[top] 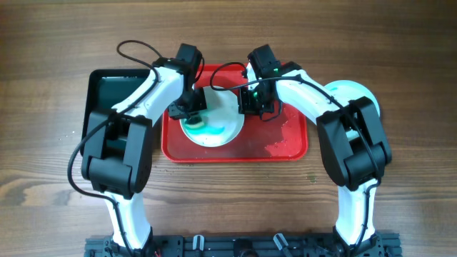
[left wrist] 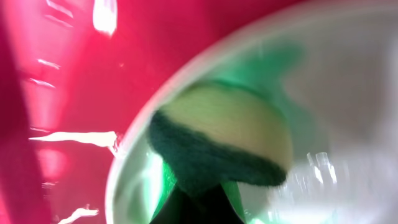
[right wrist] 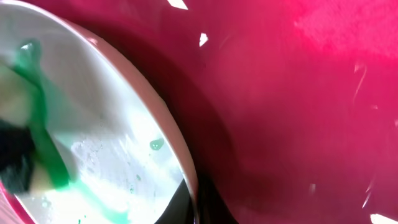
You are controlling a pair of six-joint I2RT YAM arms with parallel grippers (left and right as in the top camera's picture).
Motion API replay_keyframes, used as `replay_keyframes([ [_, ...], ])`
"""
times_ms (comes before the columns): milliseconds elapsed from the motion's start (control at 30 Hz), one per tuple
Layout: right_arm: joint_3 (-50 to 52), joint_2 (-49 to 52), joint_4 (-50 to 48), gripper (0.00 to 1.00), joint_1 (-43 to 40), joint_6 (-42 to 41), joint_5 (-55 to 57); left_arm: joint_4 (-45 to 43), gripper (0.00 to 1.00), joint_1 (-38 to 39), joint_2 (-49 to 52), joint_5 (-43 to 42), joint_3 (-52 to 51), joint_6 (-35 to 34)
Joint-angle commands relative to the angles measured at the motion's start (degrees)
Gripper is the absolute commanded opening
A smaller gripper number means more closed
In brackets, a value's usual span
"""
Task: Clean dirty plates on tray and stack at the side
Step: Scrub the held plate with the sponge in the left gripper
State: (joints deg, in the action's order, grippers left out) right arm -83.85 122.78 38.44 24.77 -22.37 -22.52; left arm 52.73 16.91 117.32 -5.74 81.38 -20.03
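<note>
One plate [top: 218, 132] lies on the red tray [top: 278, 146], with a teal-green smear across its left part. My left gripper [top: 193, 111] is shut on a yellow sponge with a dark green scrub face [left wrist: 224, 143] and presses it on the plate [left wrist: 354, 87]. My right gripper [top: 247, 106] is shut on the plate's right rim. The right wrist view shows that rim [right wrist: 180, 149] between the fingers [right wrist: 208, 208], and green streaks and foam inside the plate. A pale aqua plate [top: 351, 91] sits off the tray at the right, partly hidden by my right arm.
A black tray [top: 106, 89] lies left of the red tray, partly under my left arm. Wet patches [top: 280, 139] show on the red tray's right half. Wooden table surrounds both trays.
</note>
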Motion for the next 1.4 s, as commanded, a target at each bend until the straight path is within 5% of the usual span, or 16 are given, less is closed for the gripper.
replay_keyframes([
  [0, 1.16, 1.53, 1.49, 0.04, -0.37, -0.22, -2.40, 2.23, 0.04, 0.55, 1.62, -17.59, -1.99, 16.28],
  [333, 8.39, 1.53, -7.76, 0.04, -5.35, 1.38, -16.57, -13.79, 0.04, 7.82, 1.97, -16.06, -3.52, 3.93],
  [500, 8.39, 1.53, -7.74, 0.04, -5.35, 1.33, -16.55, -20.04, 0.04, 12.50, 2.23, -1.20, -3.52, -2.47],
  [700, 8.39, 1.53, -7.63, 0.04, -5.35, 1.18, -16.33, -20.28, 0.04, 3.02, 2.23, 17.88, -3.50, -8.85],
  [800, 8.39, 1.53, -7.63, 0.04, -5.35, 1.11, -16.13, -15.08, 0.04, -2.60, 2.23, 18.97, -3.50, -10.67],
  [1000, 8.39, 1.53, -7.74, 0.04, -5.35, 0.76, -16.13, -1.77, 0.04, -4.44, 2.23, -4.09, -3.50, 12.57],
  [1100, 8.39, 1.53, -7.74, 0.05, -5.35, 0.76, -16.13, 5.88, 0.04, -4.39, 2.21, -24.70, -3.48, 31.89],
  [1233, 8.39, 1.53, -7.72, 0.04, -5.35, 0.79, -16.13, 4.63, 0.04, -4.37, 2.21, -27.96, -3.48, 33.18],
  [1367, 8.39, 1.53, -7.72, 0.04, -5.35, 0.76, -16.13, -5.03, 0.04, -4.26, 2.21, -28.30, -3.48, 24.13],
])
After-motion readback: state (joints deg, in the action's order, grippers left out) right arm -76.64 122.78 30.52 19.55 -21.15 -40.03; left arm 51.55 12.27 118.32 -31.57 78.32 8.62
